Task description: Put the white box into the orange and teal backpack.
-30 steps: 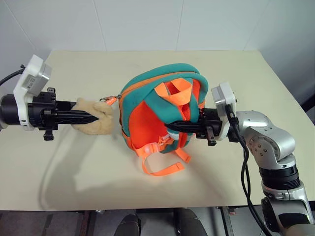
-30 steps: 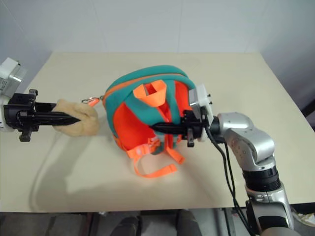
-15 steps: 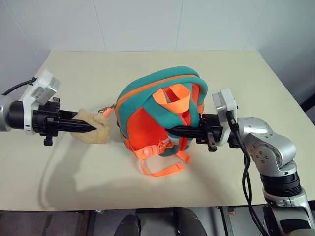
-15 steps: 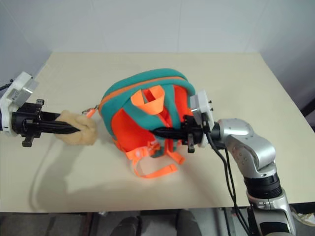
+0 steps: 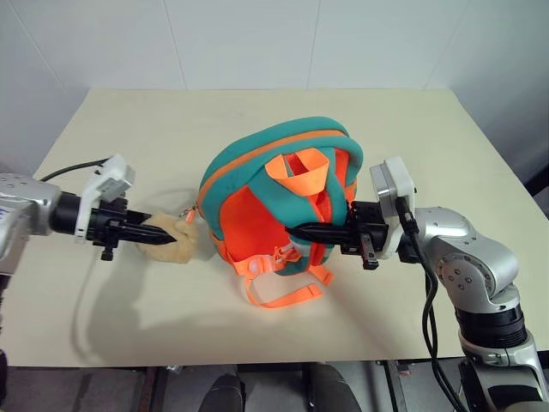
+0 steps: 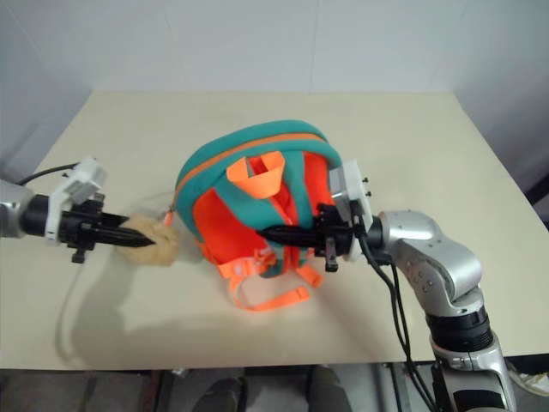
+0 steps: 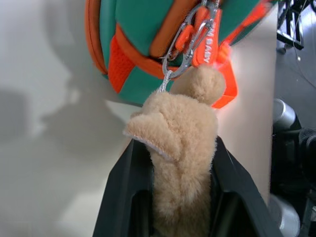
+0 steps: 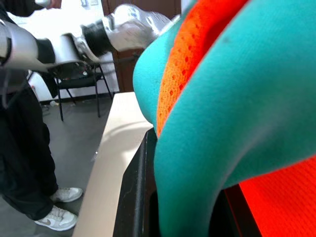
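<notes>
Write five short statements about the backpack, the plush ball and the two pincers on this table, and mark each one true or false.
1. The left pincer grips the tan plush ball. True.
2. The right pincer is shut on a teal strap of the orange and teal backpack. True.
3. The plush ball lies loose, unattached. False: a metal clip ties it to the backpack.
4. The white box rests on the table beside the backpack. False: no box lies there.
5. The backpack hangs above the table. False: it rests on it.
</notes>
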You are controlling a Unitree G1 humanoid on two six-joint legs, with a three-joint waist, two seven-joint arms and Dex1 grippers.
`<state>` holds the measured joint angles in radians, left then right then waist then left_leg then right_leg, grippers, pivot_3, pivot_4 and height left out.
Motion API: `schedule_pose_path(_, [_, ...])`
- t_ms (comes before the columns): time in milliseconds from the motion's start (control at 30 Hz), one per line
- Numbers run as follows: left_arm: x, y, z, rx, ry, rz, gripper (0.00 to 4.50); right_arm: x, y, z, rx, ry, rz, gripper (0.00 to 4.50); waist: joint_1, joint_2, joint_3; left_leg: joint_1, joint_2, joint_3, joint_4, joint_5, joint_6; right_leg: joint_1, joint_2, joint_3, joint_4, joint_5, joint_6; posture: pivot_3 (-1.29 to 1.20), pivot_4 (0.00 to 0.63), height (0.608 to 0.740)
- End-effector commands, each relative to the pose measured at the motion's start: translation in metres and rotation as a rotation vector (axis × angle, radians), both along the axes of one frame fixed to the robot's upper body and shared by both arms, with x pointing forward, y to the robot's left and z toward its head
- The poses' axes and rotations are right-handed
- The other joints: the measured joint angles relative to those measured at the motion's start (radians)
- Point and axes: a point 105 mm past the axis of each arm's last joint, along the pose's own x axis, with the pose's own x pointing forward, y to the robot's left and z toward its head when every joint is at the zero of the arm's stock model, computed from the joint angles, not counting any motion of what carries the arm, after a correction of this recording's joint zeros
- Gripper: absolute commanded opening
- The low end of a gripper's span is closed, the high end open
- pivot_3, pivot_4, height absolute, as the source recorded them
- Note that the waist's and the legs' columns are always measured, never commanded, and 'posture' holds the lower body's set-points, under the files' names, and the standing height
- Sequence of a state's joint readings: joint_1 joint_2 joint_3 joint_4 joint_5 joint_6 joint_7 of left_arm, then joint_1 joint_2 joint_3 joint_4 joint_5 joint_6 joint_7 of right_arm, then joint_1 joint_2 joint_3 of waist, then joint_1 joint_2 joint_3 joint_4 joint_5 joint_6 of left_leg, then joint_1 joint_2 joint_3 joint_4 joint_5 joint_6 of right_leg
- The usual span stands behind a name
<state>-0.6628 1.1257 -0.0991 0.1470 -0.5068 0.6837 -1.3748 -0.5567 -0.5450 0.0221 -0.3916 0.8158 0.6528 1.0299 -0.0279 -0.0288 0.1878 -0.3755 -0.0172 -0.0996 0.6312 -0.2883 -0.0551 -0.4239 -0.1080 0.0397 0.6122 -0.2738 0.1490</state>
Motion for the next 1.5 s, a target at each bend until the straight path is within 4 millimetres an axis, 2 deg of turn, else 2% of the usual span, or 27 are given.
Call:
schedule_pose_path(33, [0.009,0.004,-0.001,0.035,-0.018,0.019,0.72,-0.014,-0.001,0.012,0.037,-0.04,0.025,0.53,-0.002,0.0,0.0,0.0,0.0,0.0,0.0,0.0,0.0,0.0,0.0,0.0,0.0,0.0,0.0,0.0,0.15,0.74])
schedule_pose_path(300, [0.012,-0.01,-0.01,0.048,0.014,-0.045,0.72,-0.023,0.002,0.01,0.038,-0.02,0.029,0.53,-0.001,0.0,0.0,0.0,0.0,0.0,0.0,0.0,0.0,0.0,0.0,0.0,0.0,0.0,0.0,0.0,0.15,0.74])
schedule_pose_path(533, [0.009,-0.002,-0.036,0.171,0.076,-0.057,0.72,-0.024,0.001,0.009,0.028,-0.018,0.031,0.53,-0.001,0.0,0.0,0.0,0.0,0.0,0.0,0.0,0.0,0.0,0.0,0.0,0.001,0.0,0.0,0.0,0.15,0.74])
schedule_pose_path(767, [0.01,0.004,-0.05,0.263,0.092,-0.075,0.72,-0.022,0.001,0.003,-0.019,-0.006,0.033,0.53,-0.001,0.0,0.0,0.0,0.0,0.0,0.0,0.0,0.0,0.0,0.0,0.0,0.001,0.0,0.0,0.0,0.15,0.74])
schedule_pose_path(867, [0.014,0.002,-0.05,0.261,0.071,-0.07,0.71,-0.02,0.002,-0.001,-0.043,0.001,0.028,0.53,-0.001,-0.001,0.0,0.0,0.0,0.0,0.001,0.0,0.0,0.0,0.0,0.0,0.001,0.0,0.0,0.0,0.15,0.74])
schedule_pose_path(1000, [0.026,-0.004,-0.035,0.201,-0.02,-0.055,0.71,-0.018,0.0,-0.008,-0.103,0.044,0.021,0.53,0.0,-0.001,-0.001,0.0,0.0,0.0,0.002,0.0,0.0,0.0,0.0,0.0,0.002,0.0,0.0,0.0,0.15,0.74])
schedule_pose_path(1033, [0.026,-0.004,-0.031,0.187,-0.02,-0.051,0.71,-0.018,0.0,-0.008,-0.109,0.045,0.018,0.88,-0.001,-0.001,-0.001,0.0,0.0,0.0,0.002,0.0,0.0,0.0,0.0,0.0,0.002,0.0,0.0,0.0,0.15,0.74])
schedule_pose_path(1133, [0.027,-0.004,-0.022,0.14,-0.032,-0.039,1.71,-0.017,-0.002,-0.009,-0.129,0.043,0.008,1.76,-0.001,-0.001,-0.001,0.0,0.0,0.0,0.002,0.0,0.0,0.0,0.0,0.0,0.002,0.0,0.0,0.0,0.15,0.74])
schedule_pose_path(1200, [0.028,-0.002,-0.018,0.119,-0.042,-0.028,2.43,-0.017,-0.003,-0.01,-0.137,0.041,0.006,1.77,-0.001,-0.001,-0.001,0.0,0.0,0.0,0.002,0.0,0.0,0.0,0.0,0.0,0.002,0.0,0.0,0.0,0.15,0.74])
schedule_pose_path(1300, [0.028,0.0,-0.009,0.081,-0.056,-0.011,3.37,-0.016,-0.005,-0.01,-0.149,0.034,-0.005,2.28,0.0,-0.001,-0.001,0.0,0.0,0.0,0.002,0.0,0.0,0.0,0.0,0.0,0.002,0.0,0.0,0.0,0.15,0.74])
schedule_pose_path(1400, [0.028,0.004,-0.003,0.062,-0.068,0.009,4.37,-0.012,-0.008,-0.01,-0.165,0.025,-0.029,3.27,0.0,-0.001,-0.001,0.0,0.0,0.0,0.002,0.0,0.0,0.0,0.0,0.0,0.002,0.0,0.0,0.0,0.15,0.74])
schedule_pose_path(1500, [0.029,0.009,0.002,0.045,-0.085,0.035,4.5,-0.01,-0.01,-0.009,-0.178,0.021,-0.038,4.25,0.0,-0.001,-0.001,0.0,0.0,0.0,0.002,0.0,0.0,0.0,0.0,0.0,0.002,0.0,0.0,0.0,0.15,0.74])
